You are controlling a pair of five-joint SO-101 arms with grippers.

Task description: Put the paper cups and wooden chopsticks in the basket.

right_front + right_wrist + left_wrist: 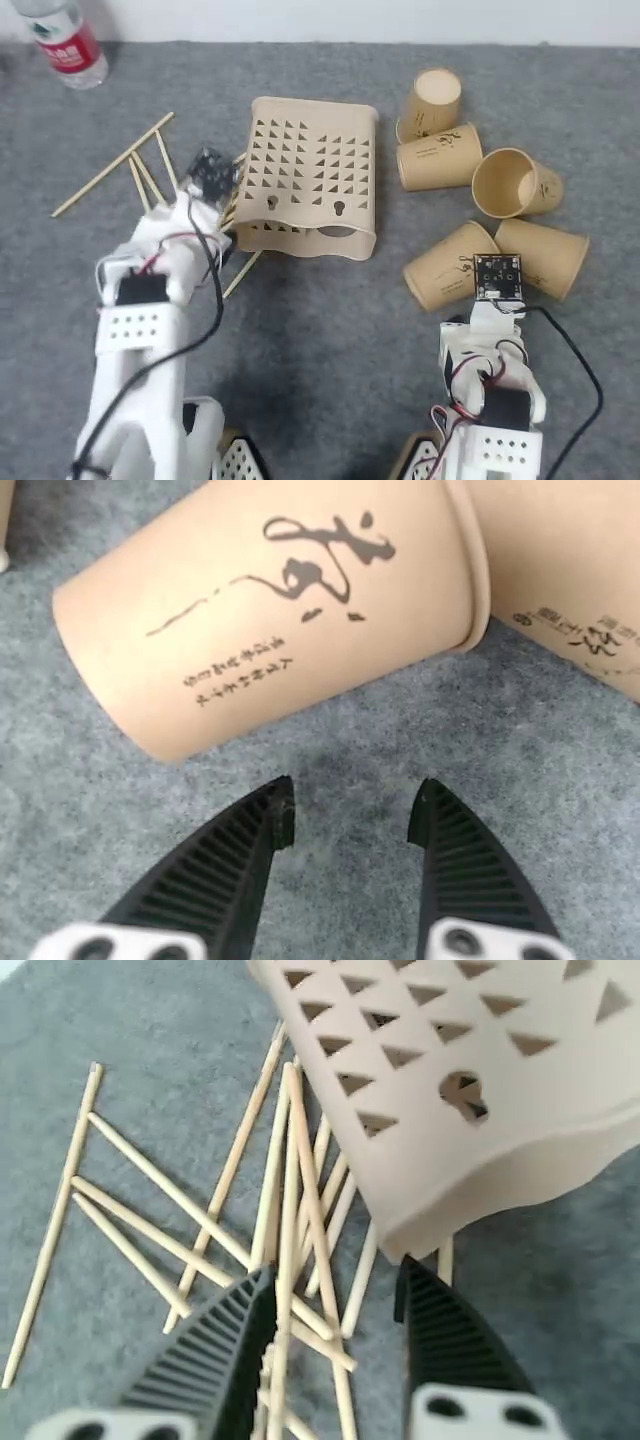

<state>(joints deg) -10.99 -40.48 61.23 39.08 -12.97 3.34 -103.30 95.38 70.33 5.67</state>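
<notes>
Now your left tool point(337, 1272) gapes over thin chopsticks point(303, 1160) half-hidden under the perforated basket point(500, 1150); right tool point(355, 790) gapes empty.

Bare grey table point(330, 330) lies open between the arms; the basket point(310, 175) overhangs the heaped chopsticks point(300, 1210), and five paper cups point(450, 265) crowd together past its other side.

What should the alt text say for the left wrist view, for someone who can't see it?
The left tool, open, hangs over a loose pile of wooden chopsticks on grey carpet, its jaws on either side of a few sticks. A beige basket with triangular holes lies just beyond the pile.
</notes>
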